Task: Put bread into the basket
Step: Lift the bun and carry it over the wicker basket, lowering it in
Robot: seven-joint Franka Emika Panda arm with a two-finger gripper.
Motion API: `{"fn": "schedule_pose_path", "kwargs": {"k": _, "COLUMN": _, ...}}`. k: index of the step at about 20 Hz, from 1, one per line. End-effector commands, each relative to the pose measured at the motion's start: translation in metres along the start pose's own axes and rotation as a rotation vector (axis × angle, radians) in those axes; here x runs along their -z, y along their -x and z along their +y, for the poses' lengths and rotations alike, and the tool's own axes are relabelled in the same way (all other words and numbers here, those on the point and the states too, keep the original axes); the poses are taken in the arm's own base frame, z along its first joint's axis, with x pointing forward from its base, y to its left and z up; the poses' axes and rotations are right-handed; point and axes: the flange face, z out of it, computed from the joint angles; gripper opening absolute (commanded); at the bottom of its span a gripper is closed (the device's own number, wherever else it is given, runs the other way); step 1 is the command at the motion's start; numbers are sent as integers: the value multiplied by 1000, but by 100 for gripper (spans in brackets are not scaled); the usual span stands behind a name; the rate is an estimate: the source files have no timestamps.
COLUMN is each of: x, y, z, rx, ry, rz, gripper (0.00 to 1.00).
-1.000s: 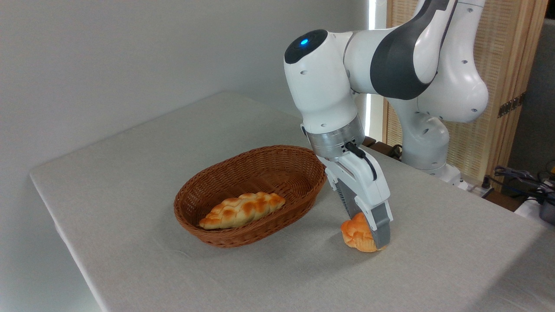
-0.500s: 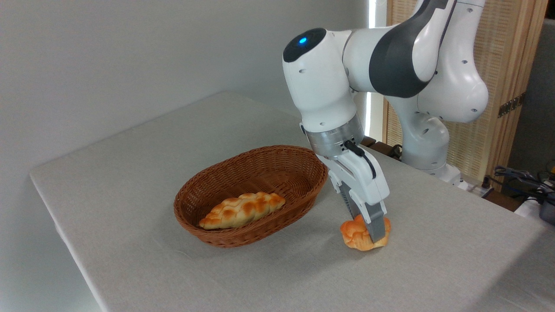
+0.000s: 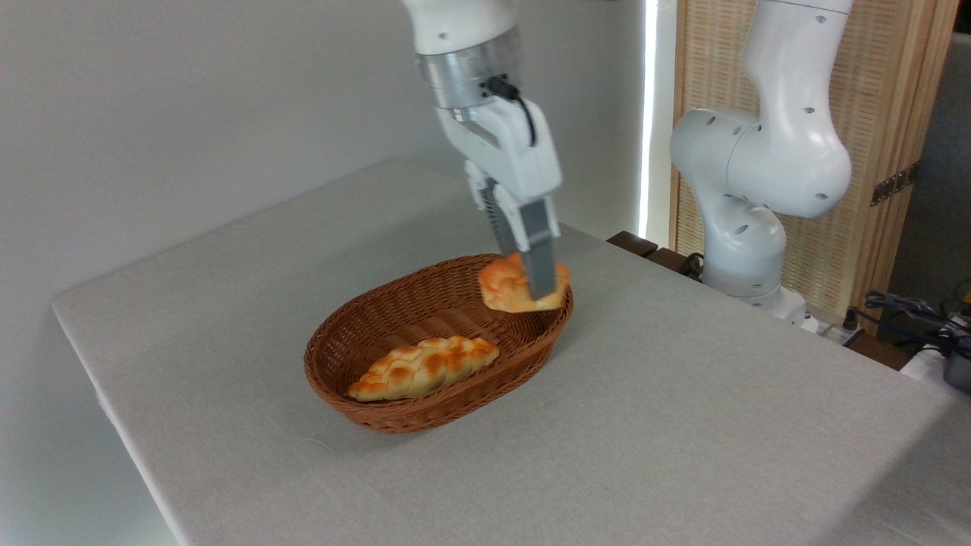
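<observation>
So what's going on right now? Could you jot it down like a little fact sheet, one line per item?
end effector: shut on the round bun, holding it in the air
round bun: orange-golden, over the basket's far right rim
basket: brown wicker, oval, on the table
braided loaf: lying inside the basket, near its front
table: covered in light grey cloth
task status: bun not yet released

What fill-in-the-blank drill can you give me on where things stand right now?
1. The gripper is shut on the ____.
2. The bun is held in the air over the right end of the ____.
3. The long braided loaf lies ____ the basket.
4. The table around the basket holds ____ other bread.

Missing words: bun; basket; inside; no
</observation>
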Motion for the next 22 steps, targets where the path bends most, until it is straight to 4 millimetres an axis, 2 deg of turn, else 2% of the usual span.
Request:
{"fn": "schedule_pose_path", "kwargs": {"k": 1, "x": -19, "y": -42, "z": 12, "rx": 58, "ry": 56, "rz": -37, "gripper": 78}}
{"fn": "schedule_pose_path", "kwargs": {"k": 2, "x": -30, "y": -49, "z": 18, "rx": 58, "ry": 68, "rz": -57, "gripper": 96}}
{"fn": "schedule_pose_path", "kwargs": {"k": 3, "x": -39, "y": -55, "z": 23, "rx": 62, "ry": 74, "rz": -70, "gripper": 100}}
{"fn": "schedule_pose_path", "kwargs": {"k": 8, "x": -79, "y": -86, "z": 52, "rx": 14, "ry": 144, "rz": -126, "gripper": 100}}
{"fn": "schedule_pose_path", "kwargs": {"k": 9, "x": -82, "y": -89, "z": 55, "rx": 17, "ry": 166, "rz": -112, "gripper": 100}}
{"fn": "schedule_pose_path", "kwargs": {"k": 13, "x": -84, "y": -97, "z": 58, "rx": 27, "ry": 216, "rz": -53, "gripper": 100}}
{"fn": "schedule_pose_path", "kwargs": {"k": 19, "x": -84, "y": -99, "z": 59, "rx": 25, "ry": 223, "rz": -36, "gripper": 100}}
{"fn": "schedule_pose_path", "kwargs": {"k": 21, "x": -73, "y": -98, "z": 57, "rx": 21, "ry": 200, "rz": -25, "gripper": 100}}
{"fn": "schedule_pose_path", "kwargs": {"k": 22, "x": -58, "y": -98, "z": 51, "rx": 23, "ry": 175, "rz": -7, "gripper": 100}}
